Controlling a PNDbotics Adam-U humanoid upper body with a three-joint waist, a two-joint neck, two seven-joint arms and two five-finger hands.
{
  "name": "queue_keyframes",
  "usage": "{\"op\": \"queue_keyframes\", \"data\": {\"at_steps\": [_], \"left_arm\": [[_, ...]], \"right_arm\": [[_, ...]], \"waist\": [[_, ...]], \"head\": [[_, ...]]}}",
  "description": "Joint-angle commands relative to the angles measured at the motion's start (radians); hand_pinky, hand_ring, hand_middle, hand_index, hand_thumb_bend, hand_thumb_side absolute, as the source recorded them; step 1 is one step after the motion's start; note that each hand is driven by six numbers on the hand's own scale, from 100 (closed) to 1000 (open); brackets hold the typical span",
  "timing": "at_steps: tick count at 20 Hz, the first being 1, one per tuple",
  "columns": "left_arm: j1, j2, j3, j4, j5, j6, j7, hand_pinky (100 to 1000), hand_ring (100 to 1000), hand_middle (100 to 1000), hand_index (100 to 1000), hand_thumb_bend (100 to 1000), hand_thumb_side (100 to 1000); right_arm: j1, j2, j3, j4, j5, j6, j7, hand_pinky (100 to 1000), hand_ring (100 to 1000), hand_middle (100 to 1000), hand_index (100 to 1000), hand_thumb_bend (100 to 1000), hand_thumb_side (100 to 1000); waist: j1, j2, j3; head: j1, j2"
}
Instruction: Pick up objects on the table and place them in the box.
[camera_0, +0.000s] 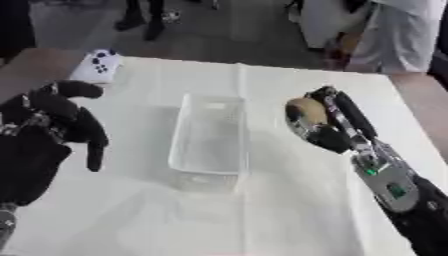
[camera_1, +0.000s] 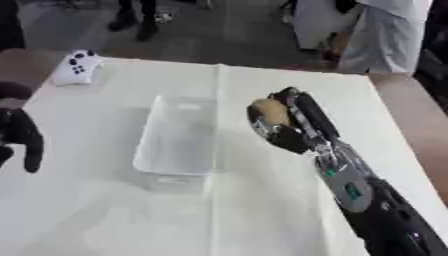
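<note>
A small round tan thing (camera_1: 268, 112), prob. light, hard & a bit slippy, is wrapped all round by the right robot hand (camera_1: 282, 125) just right of the clear box (camera_0: 210, 137); left robot hand (camera_0: 52, 125) is kept relaxed, w/ nothing in it.

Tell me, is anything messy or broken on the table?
Nothing stands out. The clear box sits upright, the white controller lies at the far left corner, and the right hand holds a tan object.
</note>
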Motion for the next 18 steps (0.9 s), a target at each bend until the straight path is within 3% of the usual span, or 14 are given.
{"op": "queue_keyframes", "data": {"at_steps": [1, 13, 18], "left_arm": [[-0.02, 0.006, 0.001, -0.018, 0.009, -0.005, -0.005, 315, 567, 785, 735, 558, 869], [-0.048, 0.003, 0.0, -0.018, 0.034, -0.011, -0.02, 317, 567, 783, 734, 566, 852], [-0.072, -0.003, 0.001, -0.018, 0.047, -0.012, -0.023, 320, 567, 782, 734, 576, 838]], "right_arm": [[-0.041, 0.02, 0.009, 0.015, 0.017, -0.016, 0.012, 100, 100, 100, 230, 260, 832], [-0.128, 0.091, 0.026, 0.096, 0.066, -0.052, 0.016, 100, 100, 100, 230, 254, 842], [-0.192, 0.125, 0.013, 0.171, 0.117, -0.059, 0.003, 100, 100, 100, 230, 252, 849]], "waist": [[0.003, -0.015, 0.004], [-0.002, -0.008, 0.017], [-0.006, 0.002, 0.029]], "head": [[-0.015, -0.002], [-0.024, -0.007], [-0.048, -0.016]]}}
